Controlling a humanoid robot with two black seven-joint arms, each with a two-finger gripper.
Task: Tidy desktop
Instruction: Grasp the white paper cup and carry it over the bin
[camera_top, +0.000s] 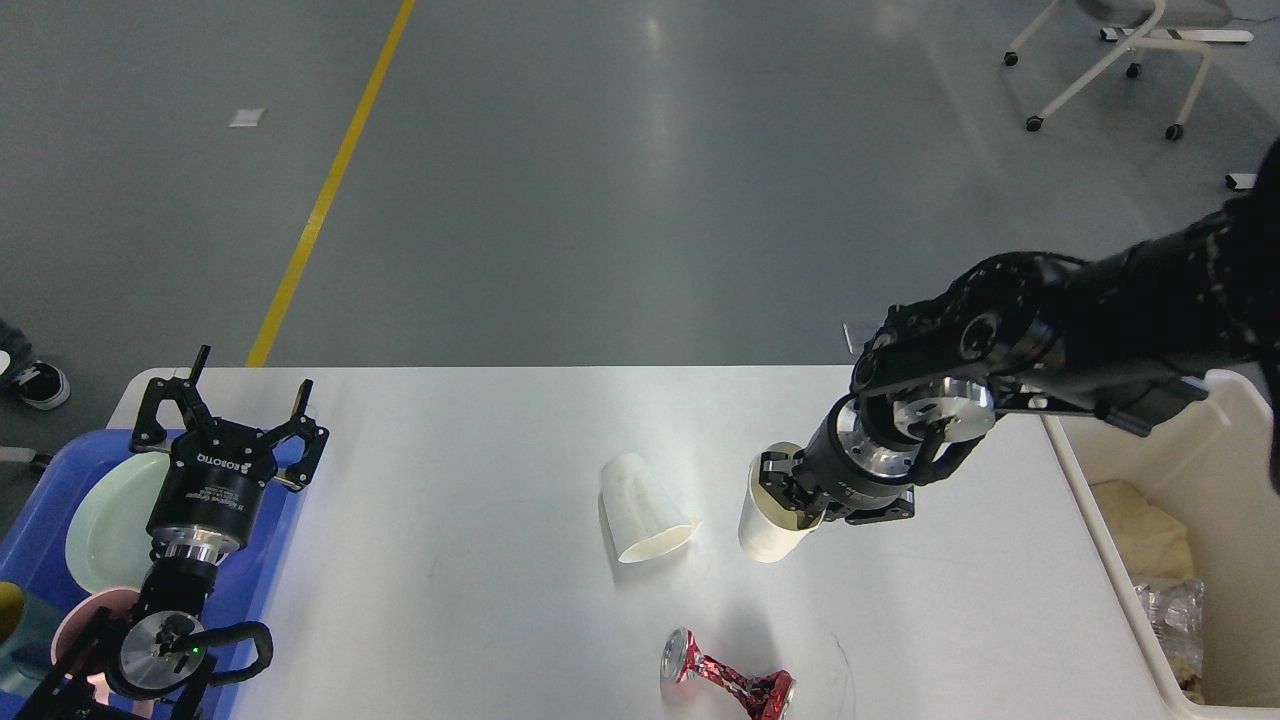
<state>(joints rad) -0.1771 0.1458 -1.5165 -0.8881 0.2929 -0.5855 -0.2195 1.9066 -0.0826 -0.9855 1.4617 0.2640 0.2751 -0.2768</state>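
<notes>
A broad white table (480, 600) fills the foreground of a grey-floored hall, a yellow line (325, 190) running across the concrete and a white wheeled chair (1120, 60) at the far right. The right pincer (785, 490) is clamped on the rim of a cream paper cup (765, 530), held clear of the table. Another paper cup (640, 510) lies tipped nearby; a crushed red can (725, 680) rests near the front edge. The left pincer (225, 415) stands spread apart over a blue tray (40, 510), partly cut off. A cream bin (1170, 560) sits at right, its contents hard to make out.
</notes>
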